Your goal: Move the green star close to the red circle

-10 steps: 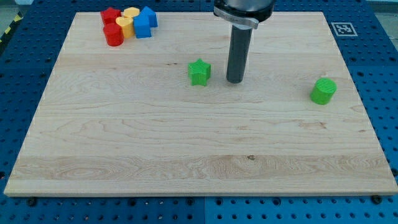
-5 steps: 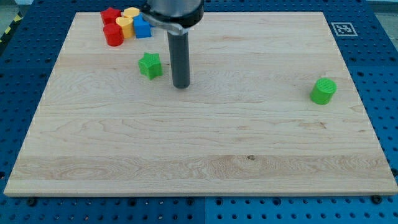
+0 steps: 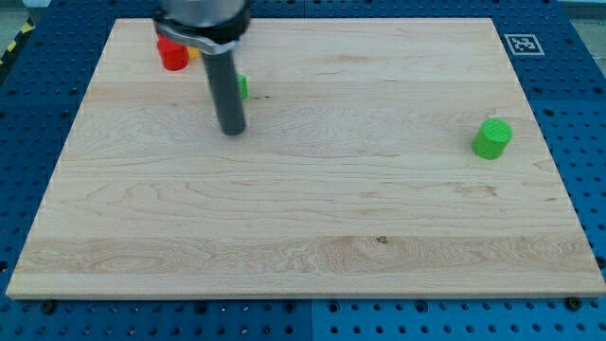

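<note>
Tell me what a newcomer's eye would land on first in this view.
The dark rod dominates, standing in the board's upper left with my tip on the wood. A sliver of the green star peeks out from behind the rod's right edge, and the red circle sits just up and left of it at the board's top. A lone green block, roughly cylindrical, stands far off at the view's right.
</note>
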You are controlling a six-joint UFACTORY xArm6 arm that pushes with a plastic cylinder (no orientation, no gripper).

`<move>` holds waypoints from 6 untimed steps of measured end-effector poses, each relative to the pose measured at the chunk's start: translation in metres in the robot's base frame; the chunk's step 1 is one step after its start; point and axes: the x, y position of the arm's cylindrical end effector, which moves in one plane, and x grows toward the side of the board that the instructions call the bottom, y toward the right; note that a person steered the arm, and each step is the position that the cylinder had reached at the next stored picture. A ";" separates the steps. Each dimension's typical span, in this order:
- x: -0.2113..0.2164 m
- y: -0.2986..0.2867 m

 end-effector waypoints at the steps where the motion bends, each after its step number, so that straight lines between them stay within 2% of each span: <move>1: -0.022 0.029; 3: -0.078 -0.011; 4: -0.092 -0.024; 5: -0.078 0.010; 6: -0.045 0.015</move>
